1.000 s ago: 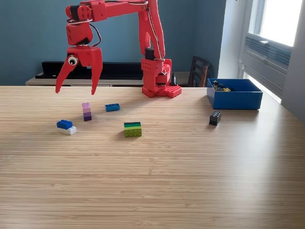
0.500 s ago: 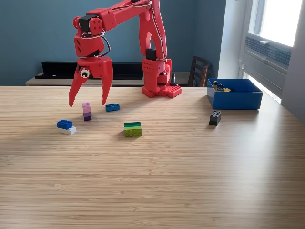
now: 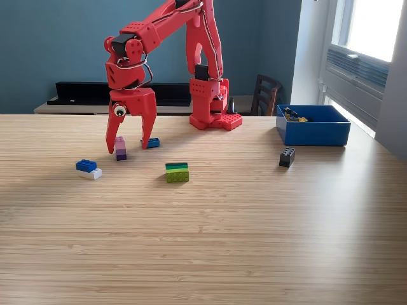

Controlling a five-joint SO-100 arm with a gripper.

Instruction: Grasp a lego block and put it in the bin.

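Observation:
My red gripper (image 3: 128, 149) hangs open, fingers pointing down, close over the table. A pink-and-purple lego stack (image 3: 121, 151) stands between its fingers, close to the finger on the exterior view's left. A small blue block (image 3: 154, 142) lies just beyond the other finger. A blue-on-white block (image 3: 88, 169) lies further left, a green block (image 3: 177, 172) sits nearer the middle, and a black block (image 3: 287, 156) stands to the right. The blue bin (image 3: 311, 135) stands at the far right with small items inside.
The arm's red base (image 3: 213, 105) is fixed at the table's far edge. A dark chair (image 3: 264, 94) stands behind the table. A low dark shelf (image 3: 76, 93) runs along the blue wall.
The open gripper has moved right and down, from high above the table's left side to straddling the pink-and-purple stack. The stack has moved slightly right; no other block has moved.

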